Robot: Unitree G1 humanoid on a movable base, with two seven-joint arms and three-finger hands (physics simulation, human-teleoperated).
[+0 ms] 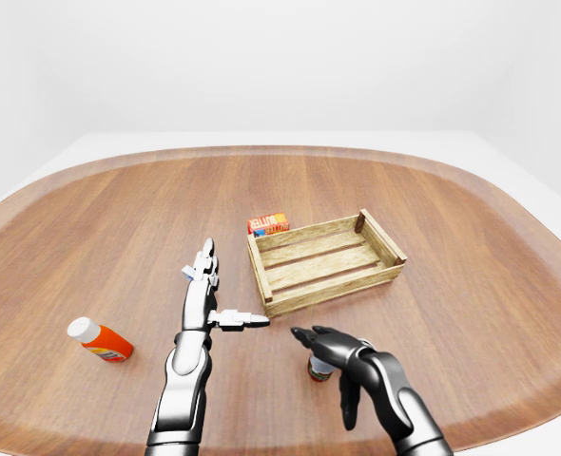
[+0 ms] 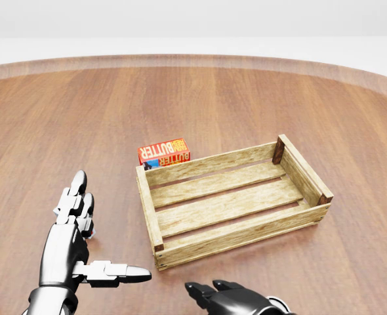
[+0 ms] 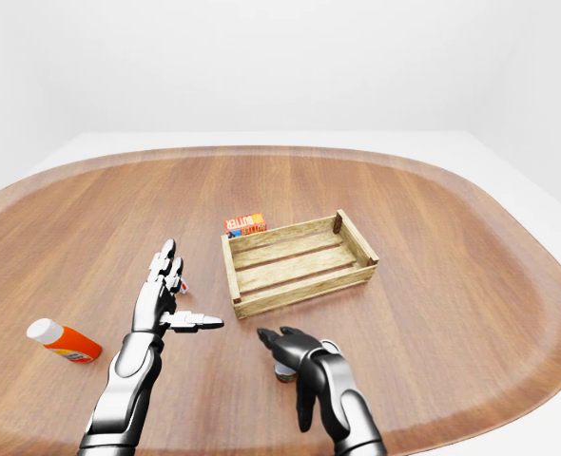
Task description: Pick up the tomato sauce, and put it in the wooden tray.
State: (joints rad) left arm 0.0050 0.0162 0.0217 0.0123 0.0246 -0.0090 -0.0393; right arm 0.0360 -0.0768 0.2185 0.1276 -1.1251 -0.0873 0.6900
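The tomato sauce, a small can [image 1: 319, 370] with a red and green label, stands near the bottom edge of the left-eye view. My dark right hand [image 2: 206, 287] hovers over it with its fingers spread open and mostly covers it. The wooden tray [image 2: 213, 161] lies above the can in that view, a slatted crate with nothing inside. My silver left hand [image 2: 100, 230] rests flat and open to the left of the tray, with the thumb pointing right.
A red butter box [image 2: 164, 151] lies against the tray's far wall. An orange bottle [image 1: 100, 339] with a white cap lies on its side at the left. A small object [image 1: 187, 273] peeks out behind my left hand. The round wooden table [image 1: 471, 247] ends close below my arms.
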